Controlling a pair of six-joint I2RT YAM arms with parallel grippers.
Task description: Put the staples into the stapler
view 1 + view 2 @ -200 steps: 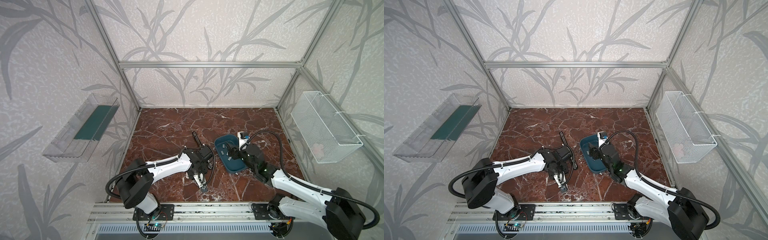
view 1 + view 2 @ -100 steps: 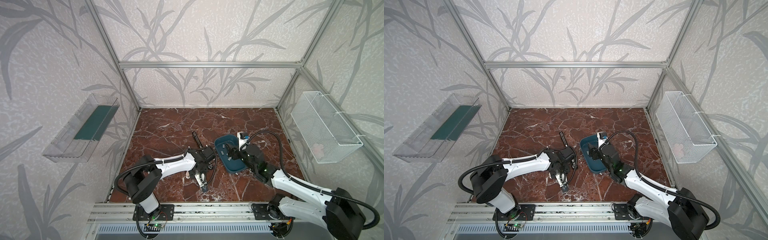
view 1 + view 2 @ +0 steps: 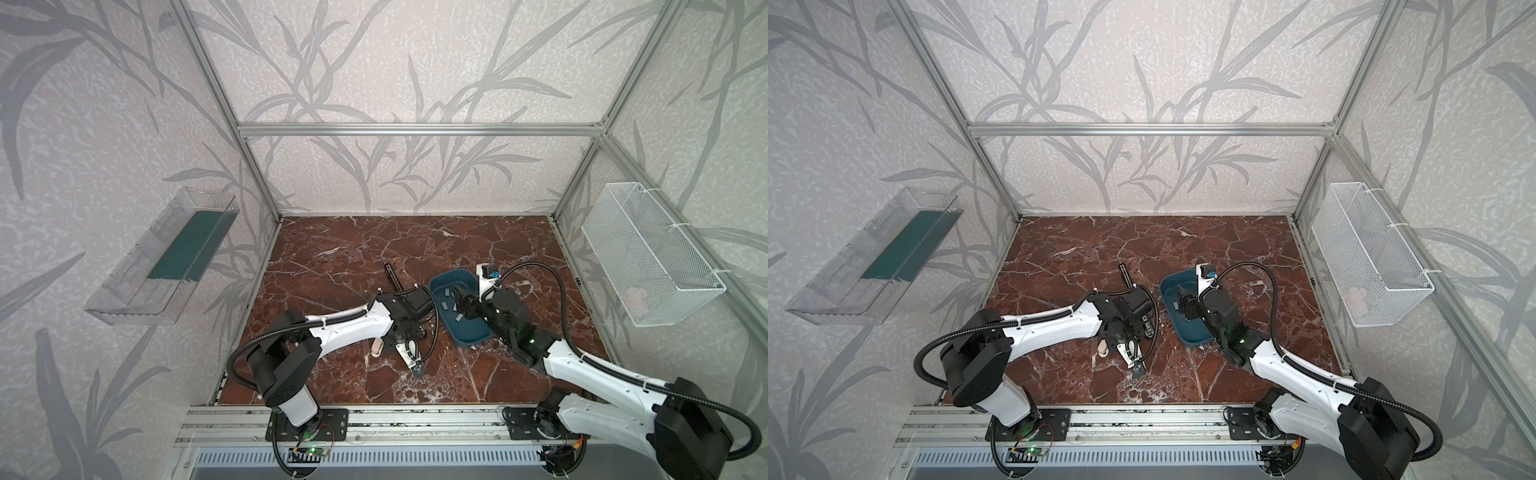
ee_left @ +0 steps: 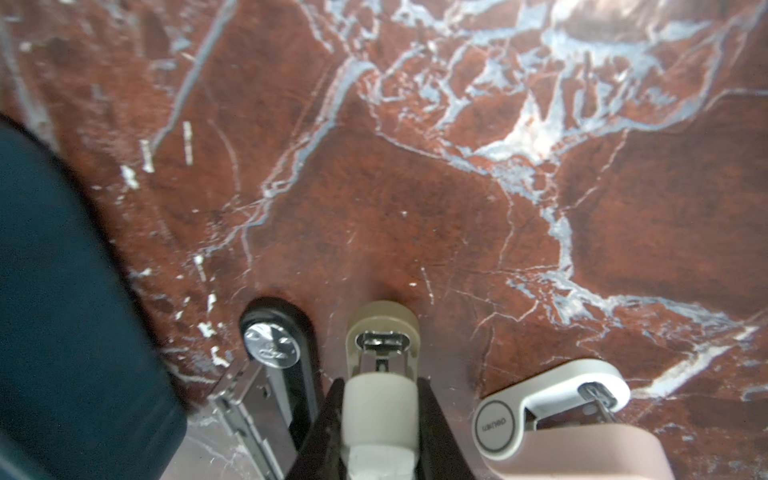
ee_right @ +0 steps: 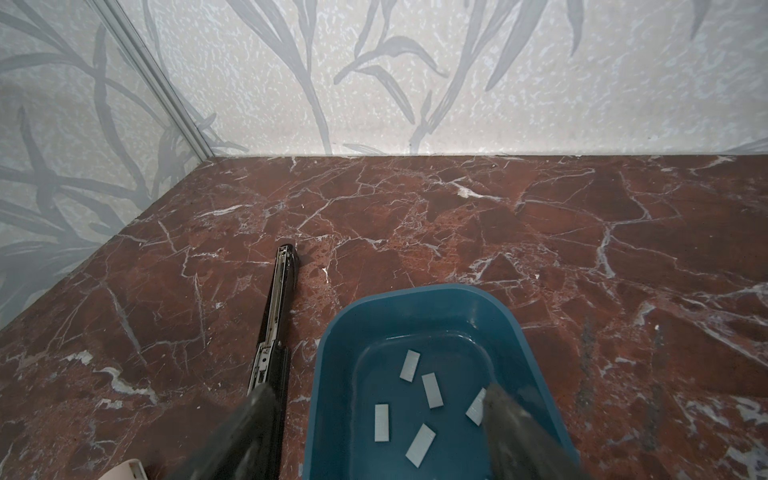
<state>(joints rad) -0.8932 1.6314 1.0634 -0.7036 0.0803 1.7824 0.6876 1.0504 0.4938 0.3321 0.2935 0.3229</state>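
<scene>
Step in hand, by judgement: pick up one strip for loading. The staples (image 5: pixel 431 390) lie loose and flat on the floor of the blue tray (image 5: pixel 336 374). None is in the stapler (image 5: pixel 276 307), which lies opened on the marble table (image 4: pixel 415 187) just beside the tray. The right gripper (image 5: pixel 376 390) hovers over the tray with its jaws released and wide, one finger apparently outside the tray wall. Shift it inward, select a strip lying apart from the others, set the jaws across its short side, and descend vertically to the floor before closing. The left gripper (image 4: pixel 380 386) is clenched on a pale rounded piece (image 4: pixel 382 328) beside the stapler's anvil (image 4: pixel 272 347). That piece belongs to another, smaller stapler. Hold it motionless during the pick.
</scene>
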